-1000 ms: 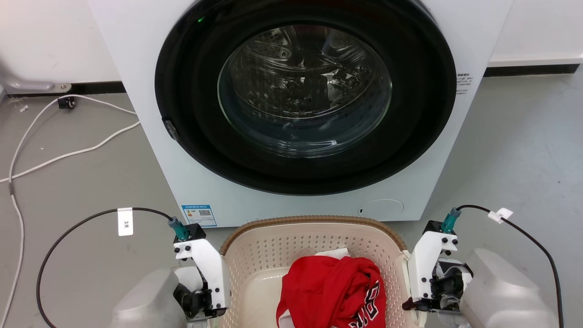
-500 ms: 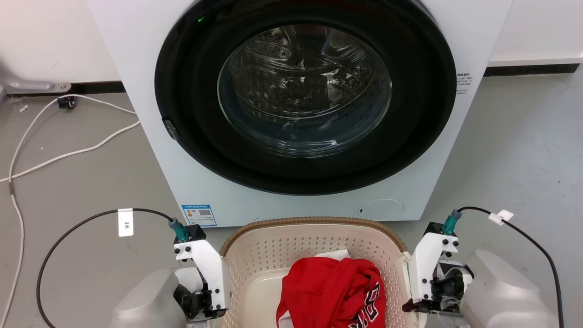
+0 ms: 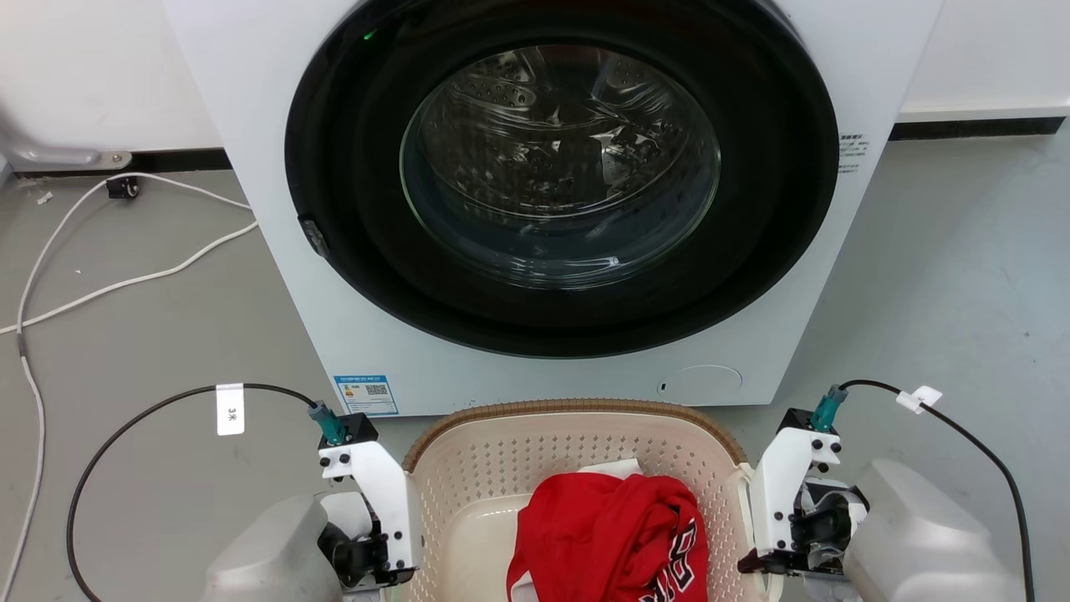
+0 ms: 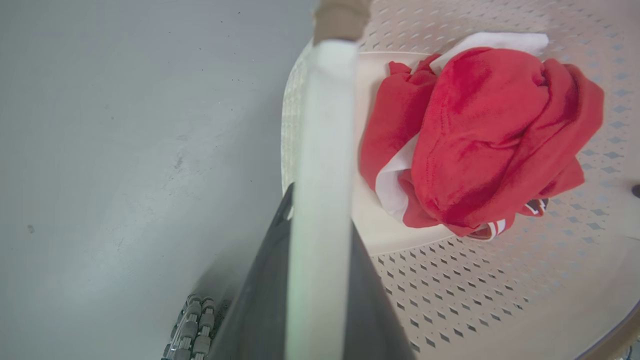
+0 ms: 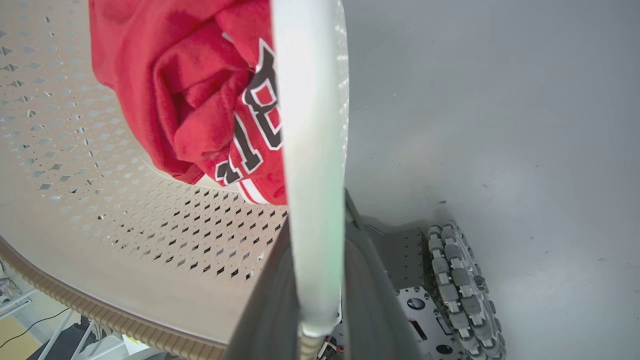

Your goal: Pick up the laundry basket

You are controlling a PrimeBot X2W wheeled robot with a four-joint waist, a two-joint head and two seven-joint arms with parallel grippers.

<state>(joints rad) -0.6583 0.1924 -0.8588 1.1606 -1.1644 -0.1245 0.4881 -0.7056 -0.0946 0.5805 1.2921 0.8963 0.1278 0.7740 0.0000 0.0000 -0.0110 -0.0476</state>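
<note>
The laundry basket (image 3: pixel 568 410), cream with perforated walls and a brown woven-look rim, sits low in the head view just in front of the washer. A red garment (image 3: pixel 610 535) with a white piece lies inside it. My left gripper (image 3: pixel 391 535) is at the basket's left side. In the left wrist view its dark fingers (image 4: pixel 265 300) are shut on the white side handle (image 4: pixel 325 125). My right gripper (image 3: pixel 765 527) is at the right side, fingers (image 5: pixel 370 300) shut on the other white handle (image 5: pixel 310 100). Whether the basket touches the floor cannot be told.
The white washer (image 3: pixel 276 251) with its closed dark round door (image 3: pixel 560 167) stands right behind the basket. White cables (image 3: pixel 125 280) trail over the grey floor at the left. Black cables (image 3: pixel 125 426) loop from both wrists. My base wheels (image 5: pixel 460 280) show below the basket.
The basket and both grippers have shifted a few pixels toward the bottom of the head view. Otherwise the scene is the same.
</note>
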